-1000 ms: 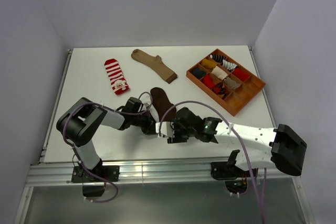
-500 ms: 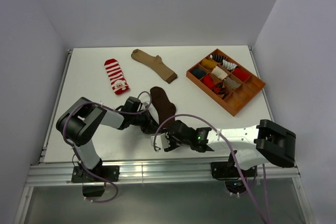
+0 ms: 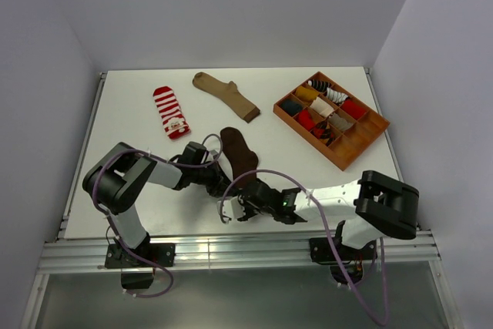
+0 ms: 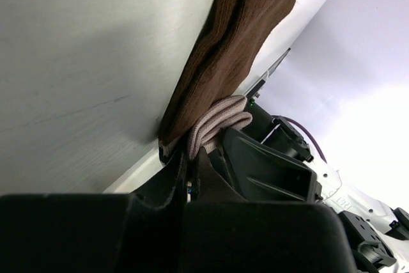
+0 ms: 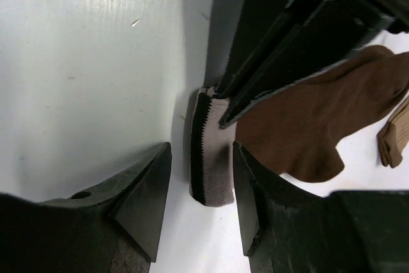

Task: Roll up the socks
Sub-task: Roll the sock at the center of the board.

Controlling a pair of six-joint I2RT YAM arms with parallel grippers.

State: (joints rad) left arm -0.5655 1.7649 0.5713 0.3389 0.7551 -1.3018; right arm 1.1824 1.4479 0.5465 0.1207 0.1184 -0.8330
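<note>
The dark brown sock (image 3: 239,152) lies in the middle of the table, toe pointing away. Its striped cuff (image 5: 214,164) is folded over at the near end. My left gripper (image 3: 223,185) is shut on that cuff, which bunches at its fingertips (image 4: 217,123) in the left wrist view. My right gripper (image 5: 199,206) stands open with its fingers either side of the cuff's free end, the right finger (image 5: 249,196) close to the fabric and a gap on the left. A red-and-white striped sock (image 3: 171,112) and a tan sock (image 3: 227,95) lie flat at the back.
An orange compartment tray (image 3: 368,135) holding several rolled socks sits at the back right. Both arms meet low over the near middle of the table (image 3: 139,159), the right gripper (image 3: 237,207) just in front of the left one.
My right arm has lowered its gripper to the cuff's end, and its jaws have narrowed a little. The left gripper has kept its hold.
</note>
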